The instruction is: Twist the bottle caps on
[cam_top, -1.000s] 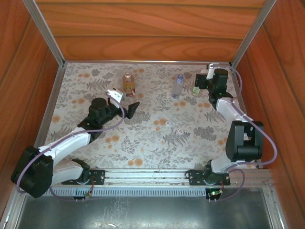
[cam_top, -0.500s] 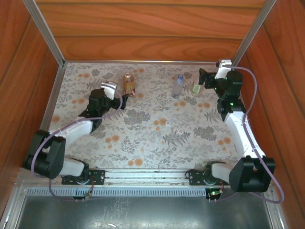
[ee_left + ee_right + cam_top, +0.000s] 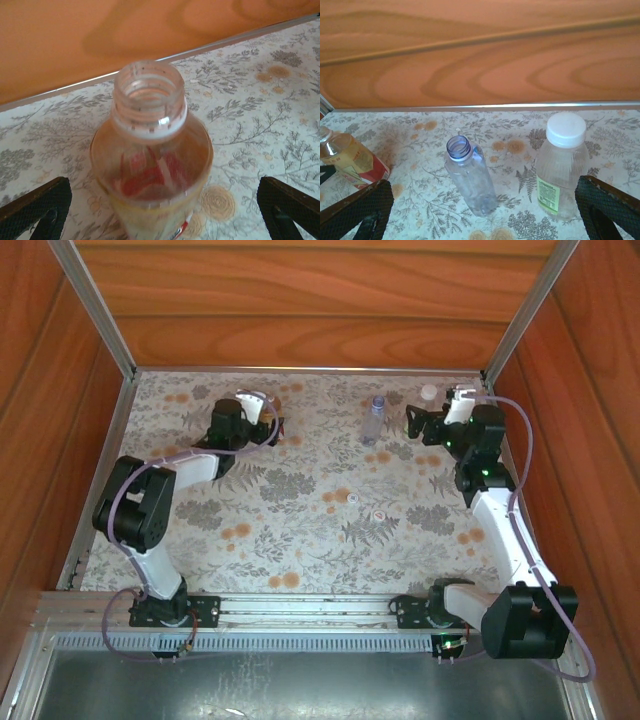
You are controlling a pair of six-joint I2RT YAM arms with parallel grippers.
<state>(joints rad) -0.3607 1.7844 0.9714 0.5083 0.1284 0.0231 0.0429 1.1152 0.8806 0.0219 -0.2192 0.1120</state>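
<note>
Green-label bottle (image 3: 559,172) capped; amber bottle (image 3: 150,190) and bluish bottle (image 3: 470,180) await loose caps (image 3: 352,498); left gripper (image 3: 162,210) and right gripper (image 3: 482,212) spread empty.

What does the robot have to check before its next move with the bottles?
1. Left gripper open: ok, jaws wide on either side of the amber bottle, not touching it.
2. Right gripper open: ok, holding nothing.
3. Amber bottle capped: not ok, neck bare.
4. Bluish bottle capped: not ok, neck open, though it stands upright.
5. Green-label bottle capped: ok, a white cap sits on it. How tight it is: cannot tell.
6. Loose caps ready: ok, both lie on the table between the arms, in neither gripper.
</note>
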